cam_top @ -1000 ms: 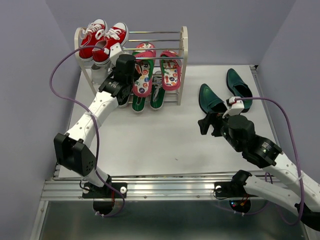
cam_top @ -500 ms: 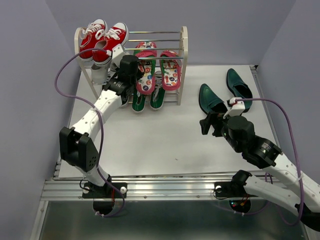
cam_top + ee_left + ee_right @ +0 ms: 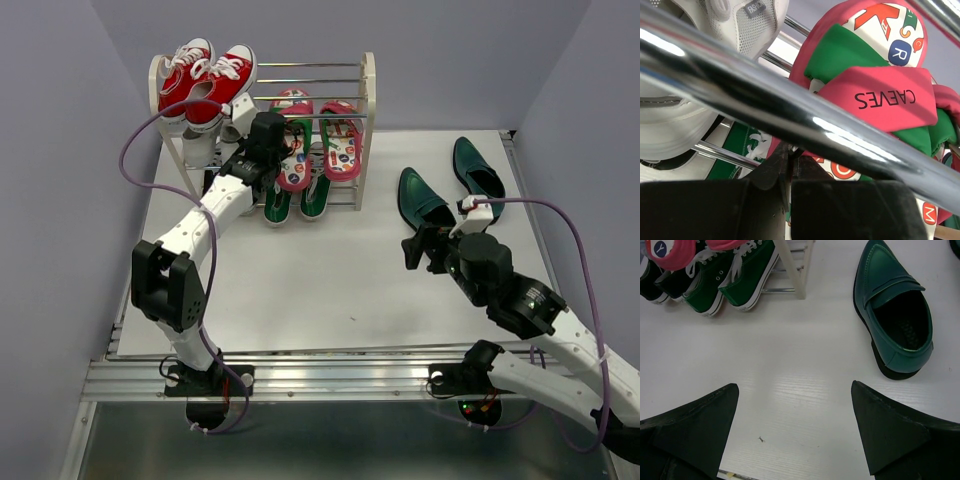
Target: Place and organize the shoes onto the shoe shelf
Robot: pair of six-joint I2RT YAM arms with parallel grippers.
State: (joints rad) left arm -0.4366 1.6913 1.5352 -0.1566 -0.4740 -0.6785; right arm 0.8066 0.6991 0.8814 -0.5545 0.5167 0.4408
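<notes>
The white tabletop [image 3: 330,290] carries the shoe shelf [image 3: 368,90] at its far left, an upright cream-framed rack with silver rods. The left arm reaches into the shelf's middle tier, where the left end effector [image 3: 789,167] is clenched, its black jaws pressed together just under a silver rod [image 3: 765,107] and right at the near edge of the left flip-flop [image 3: 875,90]; whether they pinch that edge I cannot tell. The right end effector [image 3: 795,390] hangs released above bare tabletop on the right, jaws spread wide, grasping nothing. Just beyond it lies the near loafer [image 3: 890,300], glossy dark green, sole down on the tabletop, with the far loafer [image 3: 478,165] further right and back, apart from it; both are off the shelf. Red sneakers [image 3: 205,75] sit on the top tier at the left. The green sneakers [image 3: 295,200] stand side by side on the bottom tier, toes poking toward the near side. Above them the right flip-flop [image 3: 340,145] leans on the middle tier beside the left one. A white sneaker [image 3: 715,30] lies left of the flip-flops, and black sneakers [image 3: 660,282] show left of the green pair
</notes>
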